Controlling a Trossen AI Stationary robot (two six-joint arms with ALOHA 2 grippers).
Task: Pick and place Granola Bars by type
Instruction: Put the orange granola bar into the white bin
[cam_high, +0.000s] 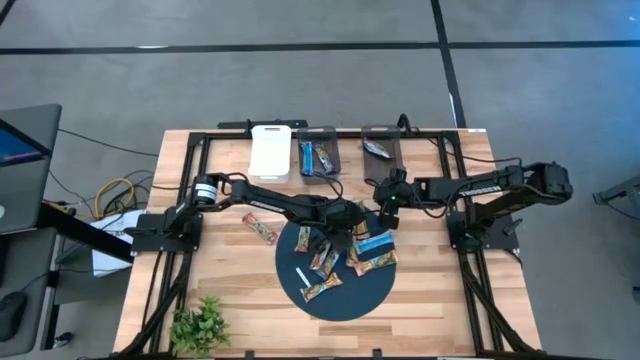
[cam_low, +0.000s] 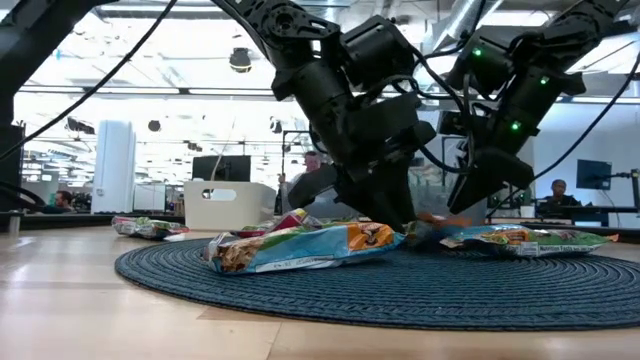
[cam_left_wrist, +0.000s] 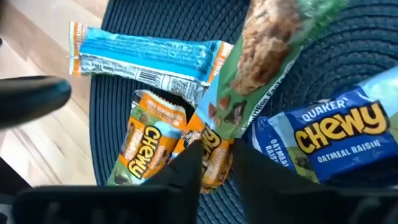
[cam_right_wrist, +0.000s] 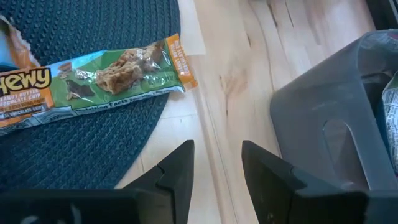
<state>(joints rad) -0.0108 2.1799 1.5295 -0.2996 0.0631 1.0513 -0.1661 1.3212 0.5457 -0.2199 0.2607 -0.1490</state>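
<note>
While left hand (cam_left_wrist: 214, 163) pinches orange bar (cam_left_wrist: 208, 152), right hand (cam_right_wrist: 217, 165) open, empty; two grey bins (cam_high: 320, 152).

A round dark woven mat (cam_high: 300, 290) lay on the wooden worktop (cam_high: 420, 310), a small green plant (cam_high: 200, 325) at its corner, a white box (cam_high: 270, 152) opposite.

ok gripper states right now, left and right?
Left gripper: closing on an orange Chewy granola bar on the mat; grip not settled.
Right gripper: open, empty, above the wooden table.
</note>
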